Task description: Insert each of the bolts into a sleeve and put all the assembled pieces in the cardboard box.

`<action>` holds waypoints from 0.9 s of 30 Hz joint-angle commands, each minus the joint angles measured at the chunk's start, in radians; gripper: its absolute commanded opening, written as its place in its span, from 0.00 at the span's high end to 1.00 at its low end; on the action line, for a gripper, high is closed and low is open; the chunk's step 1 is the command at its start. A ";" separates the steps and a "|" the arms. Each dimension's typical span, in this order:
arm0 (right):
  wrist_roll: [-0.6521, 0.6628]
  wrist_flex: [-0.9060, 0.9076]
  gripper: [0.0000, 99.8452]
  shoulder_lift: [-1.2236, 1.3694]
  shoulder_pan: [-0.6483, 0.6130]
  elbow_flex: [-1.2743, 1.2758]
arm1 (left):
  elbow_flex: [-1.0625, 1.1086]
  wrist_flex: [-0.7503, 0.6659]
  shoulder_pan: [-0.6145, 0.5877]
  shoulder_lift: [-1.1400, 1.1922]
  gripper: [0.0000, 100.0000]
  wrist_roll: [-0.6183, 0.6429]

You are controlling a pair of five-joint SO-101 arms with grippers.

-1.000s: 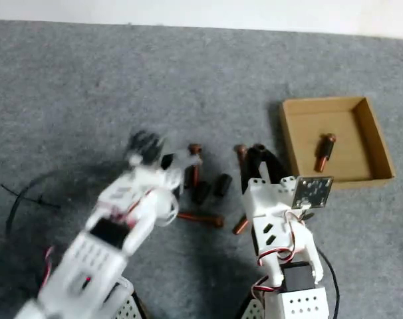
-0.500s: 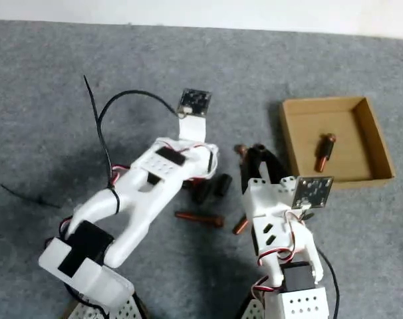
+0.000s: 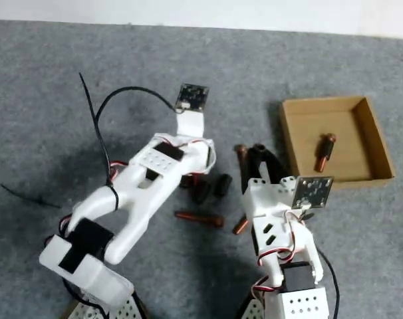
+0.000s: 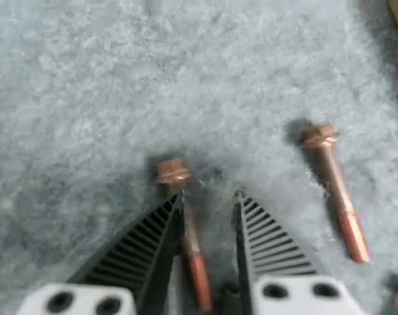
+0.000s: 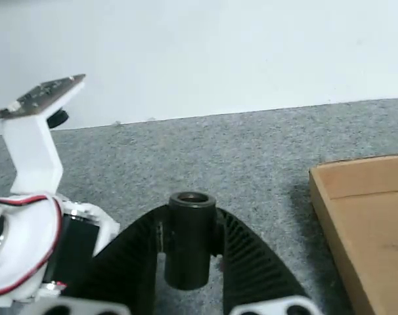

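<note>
Since a second ago my left arm has swung down over the loose bolts; right arm unchanged. Left claw stands part open astride one bolt; a second bolt lies near. Right claw is clamped on an upright black sleeve. From above, the left arm hides its claw and part of the spare sleeves. One assembled piece lies in the cardboard box. Grey felt worktop, white wall.

copper-orange bolts, matte black sleeve, tan-brown cardboard box, mottled grey carpet-like bench, glossy white left arm and right arm, black ribbed left hand and right hand, red wires, black cable, plain white wall
</note>
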 commanded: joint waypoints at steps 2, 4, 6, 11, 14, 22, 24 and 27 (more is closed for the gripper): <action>0.009 -0.005 0.99 -0.004 0.010 0.134 | -0.073 0.008 -0.013 0.082 0.88 -0.003; 0.011 -0.005 0.99 -0.004 0.010 0.134 | -0.102 0.011 -0.010 0.120 0.88 -0.029; 0.011 -0.005 0.99 -0.004 0.010 0.134 | -0.119 0.011 -0.012 0.150 0.88 -0.028; 0.011 -0.005 0.99 -0.004 0.010 0.134 | -0.134 0.011 -0.013 0.168 0.88 -0.028; 0.011 -0.005 0.99 -0.004 0.010 0.134 | -0.134 0.006 -0.013 0.168 0.88 -0.028; 0.011 -0.005 0.99 -0.004 0.010 0.134 | -0.130 0.011 -0.013 0.170 0.88 -0.028; 0.011 -0.005 0.99 -0.004 0.010 0.134 | -0.127 0.011 -0.012 0.170 0.88 -0.028; 0.011 -0.005 0.99 -0.004 0.010 0.134 | -0.124 0.011 -0.012 0.170 0.88 -0.028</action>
